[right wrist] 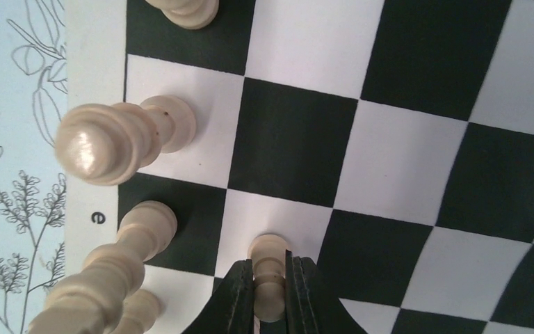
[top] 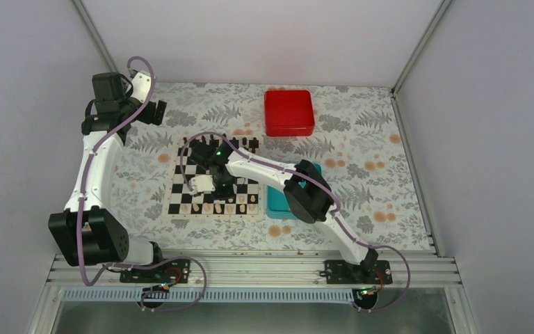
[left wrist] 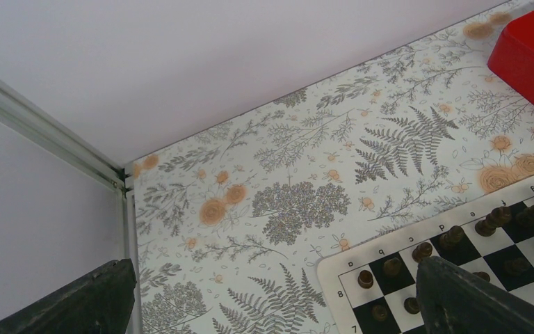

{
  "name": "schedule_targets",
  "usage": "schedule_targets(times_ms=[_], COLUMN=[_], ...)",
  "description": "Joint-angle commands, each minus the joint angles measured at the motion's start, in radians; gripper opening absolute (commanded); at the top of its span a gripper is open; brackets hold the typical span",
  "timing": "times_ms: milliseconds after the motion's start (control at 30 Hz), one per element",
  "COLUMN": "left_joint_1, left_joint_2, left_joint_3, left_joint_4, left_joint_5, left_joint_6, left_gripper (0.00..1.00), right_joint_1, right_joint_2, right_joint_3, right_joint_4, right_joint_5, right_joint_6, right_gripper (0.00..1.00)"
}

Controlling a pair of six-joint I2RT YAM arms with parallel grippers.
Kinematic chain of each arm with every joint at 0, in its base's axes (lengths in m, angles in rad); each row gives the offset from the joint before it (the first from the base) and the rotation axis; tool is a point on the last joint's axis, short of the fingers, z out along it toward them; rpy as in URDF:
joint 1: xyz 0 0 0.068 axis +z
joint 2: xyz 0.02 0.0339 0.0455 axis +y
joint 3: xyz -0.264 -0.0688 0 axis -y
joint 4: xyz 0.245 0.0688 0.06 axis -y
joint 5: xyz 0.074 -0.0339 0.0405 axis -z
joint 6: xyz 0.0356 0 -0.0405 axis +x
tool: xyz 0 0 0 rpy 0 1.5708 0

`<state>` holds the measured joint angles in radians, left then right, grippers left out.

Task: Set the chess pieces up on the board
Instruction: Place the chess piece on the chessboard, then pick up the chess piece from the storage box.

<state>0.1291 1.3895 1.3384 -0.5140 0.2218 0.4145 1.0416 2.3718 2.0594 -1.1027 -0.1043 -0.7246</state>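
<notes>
The black-and-white board (top: 174,211) lies mid-table. A row of cream chess pieces (top: 219,207) stands along its near edge, and dark pieces (top: 240,144) along its far edge. My right gripper (top: 212,183) is low over the board's near half. In the right wrist view it (right wrist: 269,268) is shut on a cream pawn (right wrist: 268,247) whose base is at a white square of the board (right wrist: 403,160). Other cream pieces (right wrist: 111,139) stand to its left on the edge row. My left gripper (top: 154,111) is open and empty, above the table's far left; its fingers (left wrist: 473,299) frame the board's corner (left wrist: 334,268).
A red box (top: 288,111) sits beyond the board and also shows in the left wrist view (left wrist: 532,56). A teal tray (top: 276,202) lies right of the board, partly under my right arm. Dark pieces (left wrist: 424,250) fill the board's far corner. Walls enclose the table on three sides.
</notes>
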Motion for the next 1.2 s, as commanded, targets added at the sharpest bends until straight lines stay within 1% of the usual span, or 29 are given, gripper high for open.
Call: schedule_targets(times_ms=[0, 233, 300, 433, 567, 767, 867, 933, 1000, 1167], left_joint_1=[0.006, 0.007, 0.006, 0.006, 0.006, 0.007, 0.007, 0.006, 0.007, 0.007], left_joint_2=[-0.020, -0.019, -0.018, -0.018, -0.019, -0.018, -0.019, -0.020, -0.018, -0.011], left_joint_3=[-0.003, -0.005, -0.004, -0.002, 0.000, 0.002, -0.002, -0.002, -0.001, -0.001], left_joint_4=[0.007, 0.009, 0.008, 0.006, 0.004, 0.001, 0.002, 0.002, 0.001, 0.005], left_joint_5=[0.019, 0.024, 0.024, 0.025, 0.024, 0.021, 0.017, 0.016, 0.015, 0.016], left_joint_6=[0.009, 0.010, 0.010, 0.010, 0.010, 0.012, 0.013, 0.014, 0.014, 0.014], left_gripper=[1.00, 1.00, 1.00, 1.00, 1.00, 1.00, 1.00, 1.00, 1.00, 1.00], right_joint_1=[0.011, 0.011, 0.012, 0.009, 0.005, -0.021, -0.068, -0.119, -0.202, -0.416], right_joint_2=[0.034, 0.032, 0.026, -0.007, -0.060, -0.187, -0.289, -0.360, -0.431, -0.579], right_joint_3=[0.001, 0.001, 0.001, -0.008, -0.008, -0.042, -0.095, -0.159, -0.245, -0.528], right_joint_4=[0.010, 0.021, 0.019, 0.026, 0.023, 0.004, 0.004, 0.003, 0.008, 0.067], right_joint_5=[-0.025, -0.015, -0.013, -0.002, 0.019, 0.044, 0.037, 0.034, 0.037, 0.062], right_joint_6=[-0.016, -0.014, -0.013, -0.007, 0.004, 0.028, 0.046, 0.059, 0.069, 0.074], right_gripper=[0.10, 0.11, 0.14, 0.24, 0.31, 0.32, 0.33, 0.34, 0.35, 0.36])
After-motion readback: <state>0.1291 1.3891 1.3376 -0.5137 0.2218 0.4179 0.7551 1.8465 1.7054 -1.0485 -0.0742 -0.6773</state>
